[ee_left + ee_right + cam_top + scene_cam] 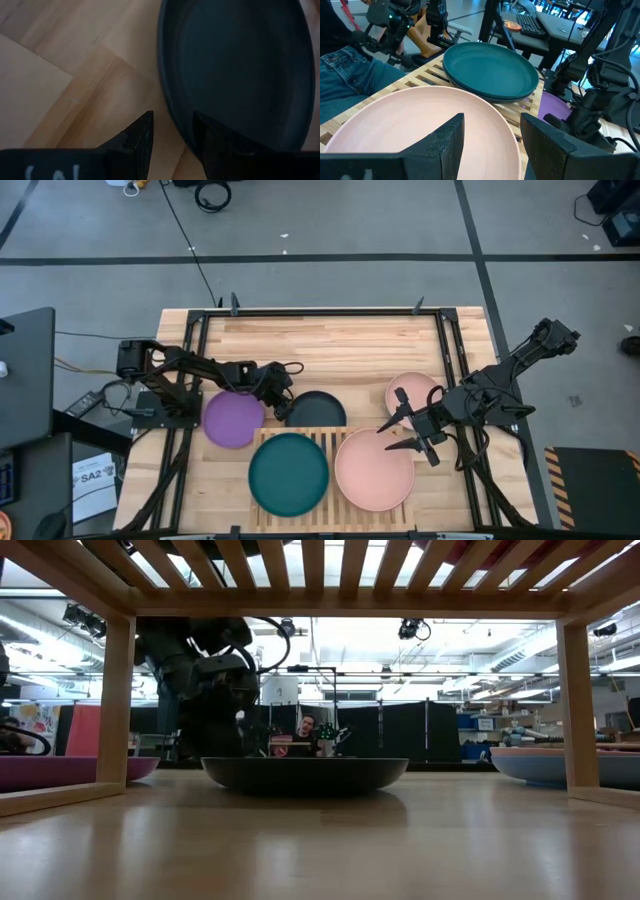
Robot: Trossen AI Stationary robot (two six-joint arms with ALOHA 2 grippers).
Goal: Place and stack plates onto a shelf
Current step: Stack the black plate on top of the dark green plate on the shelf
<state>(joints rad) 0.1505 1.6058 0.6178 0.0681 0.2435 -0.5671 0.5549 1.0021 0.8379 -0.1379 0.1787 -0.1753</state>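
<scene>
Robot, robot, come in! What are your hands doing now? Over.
Left gripper open astride dark grey plate rim. Right gripper open over pale pink plate on shelf. Nothing blocking.

Your plank tabletop (pixel 330 345) carries the slatted shelf (pixel 330 442) at its near edge, just beside your right gripper (pixel 408 430). Directly on the planks: a dark grey plate (pixel 318 410) right at your left gripper (pixel 277 402), a purple plate (pixel 233 420) under that arm's wrist, and a pale pink plate (pixel 420 387) beside your right gripper.

Two dark, jointed arms — black cables looping, tapered black fingers (pixel 140 137).
</scene>
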